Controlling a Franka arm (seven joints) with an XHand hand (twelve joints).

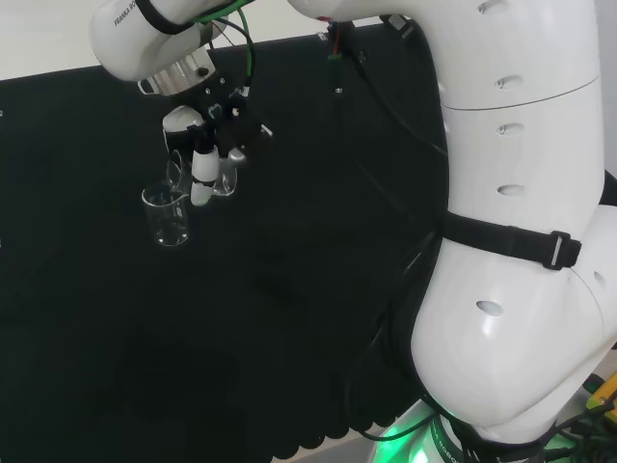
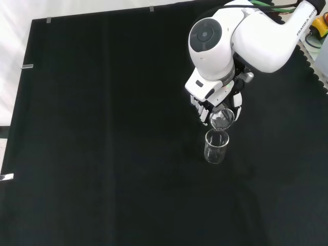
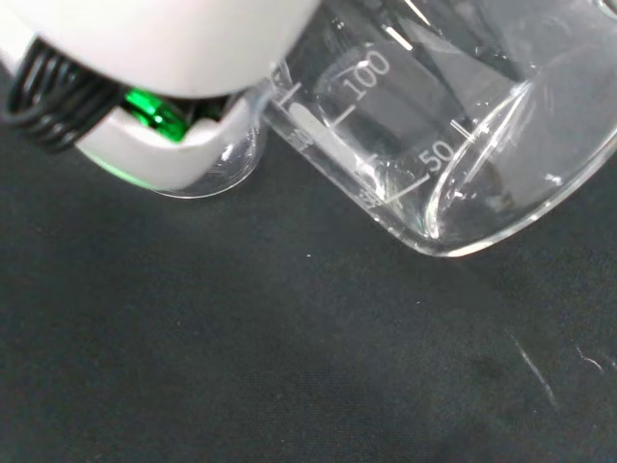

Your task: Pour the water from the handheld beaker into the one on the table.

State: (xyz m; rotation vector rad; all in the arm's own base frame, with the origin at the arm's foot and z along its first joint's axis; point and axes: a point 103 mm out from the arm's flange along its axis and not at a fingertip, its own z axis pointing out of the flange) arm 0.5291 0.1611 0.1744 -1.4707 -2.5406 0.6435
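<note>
Even, bright light; glare streaks the held beaker (image 3: pixel 415 125); the near hand (image 3: pixel 164 87) blurs.

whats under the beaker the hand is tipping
In the front view the tipped beaker, held in the hand, hangs right above an upright beaker standing on the black cloth. Whether that lower beaker has water in it can't be seen.

arm (image 1: pixel 511 193): reaches out over the worktop, wrist turned down | robot hand (image 1: pixel 204 145): fingers curled round a tilted beaker
</note>
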